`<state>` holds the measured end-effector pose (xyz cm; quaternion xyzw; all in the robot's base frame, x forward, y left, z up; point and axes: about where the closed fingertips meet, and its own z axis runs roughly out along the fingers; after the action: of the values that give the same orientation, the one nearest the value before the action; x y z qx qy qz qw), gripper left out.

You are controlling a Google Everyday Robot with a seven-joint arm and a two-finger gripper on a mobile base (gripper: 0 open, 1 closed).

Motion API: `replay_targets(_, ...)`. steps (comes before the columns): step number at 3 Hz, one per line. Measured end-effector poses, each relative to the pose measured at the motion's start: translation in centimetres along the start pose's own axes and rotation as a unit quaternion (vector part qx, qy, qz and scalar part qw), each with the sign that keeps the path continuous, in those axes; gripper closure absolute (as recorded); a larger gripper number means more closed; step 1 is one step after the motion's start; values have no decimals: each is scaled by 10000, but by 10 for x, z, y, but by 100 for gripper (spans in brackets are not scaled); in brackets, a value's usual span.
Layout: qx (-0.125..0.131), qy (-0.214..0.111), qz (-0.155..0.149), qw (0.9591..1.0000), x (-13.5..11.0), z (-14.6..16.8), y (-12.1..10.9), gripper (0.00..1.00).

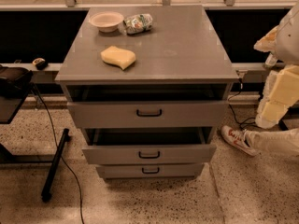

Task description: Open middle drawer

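The grey cabinet [187, 50] has three drawers. The middle drawer [187, 154], with a medium-height front and a small black handle [149, 155], stands pulled out, with a dark gap showing its tray behind the front. The top drawer [196, 114], with the tallest front, is also pulled out a little. The bottom drawer [182, 171], with the narrowest front, is shut. My arm hangs at the right edge of the view. The gripper [270, 113] at its lower end is well to the right of the cabinet, higher than the cabinet top, and touches nothing.
On the cabinet top lie a white bowl [106, 21], a crumpled bag [138, 23] and a yellow sponge [118, 57]. A person's leg and shoe [236, 139] are on the floor at the right. A black stand and cable [55, 162] are at the left.
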<state>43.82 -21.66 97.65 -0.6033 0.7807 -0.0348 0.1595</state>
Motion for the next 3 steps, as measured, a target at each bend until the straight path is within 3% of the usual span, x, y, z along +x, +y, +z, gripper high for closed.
replay_targets(2, 20, -125, 36, 9999, 2, 14, 5, 0)
replay_targets(3, -214, -726, 303, 9967, 6, 67, 40, 0)
